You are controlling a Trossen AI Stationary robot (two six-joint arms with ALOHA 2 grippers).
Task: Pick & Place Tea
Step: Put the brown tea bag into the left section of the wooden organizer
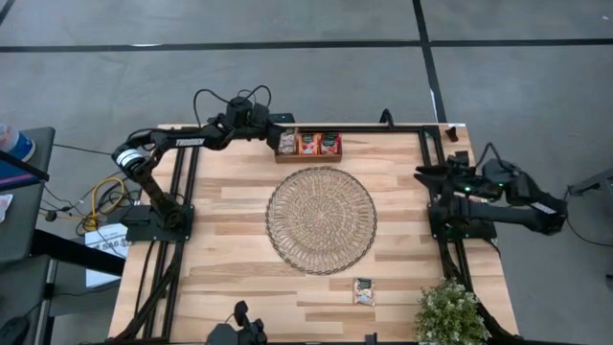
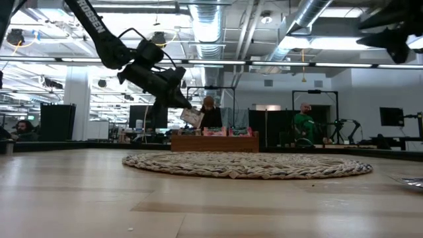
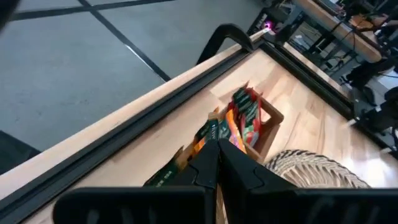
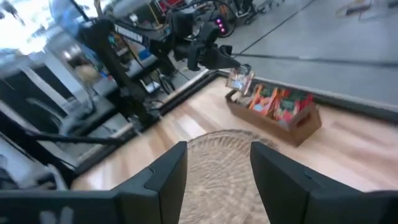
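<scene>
My left gripper (image 2: pixel 186 106) is shut on a pale tea sachet (image 2: pixel 192 117) just above the left end of the brown wooden tray (image 1: pixel 308 154) at the table's far edge. Red and orange tea sachets (image 3: pixel 245 115) stand on edge in the tray's compartments. Another tea sachet (image 1: pixel 363 290) lies flat on the table near the front edge, below the round woven mat (image 1: pixel 321 218). My right gripper (image 4: pixel 217 165) is open at the table's right side, raised above it, pointing toward the mat, with nothing between its fingers. My left gripper pinches the pale sachet by its upper edge (image 4: pixel 237 71) between its two fingers. The fingers come from the table's left, slanting down. The sachet hangs below the fingertips, clear of the tray and its other sachets.
A small potted plant (image 1: pixel 448 311) stands at the near right corner. Black frame rails (image 1: pixel 436 163) run along the table's left, right and far sides. Bare wood lies around the mat. People (image 2: pixel 304 125) stand in the room behind the table.
</scene>
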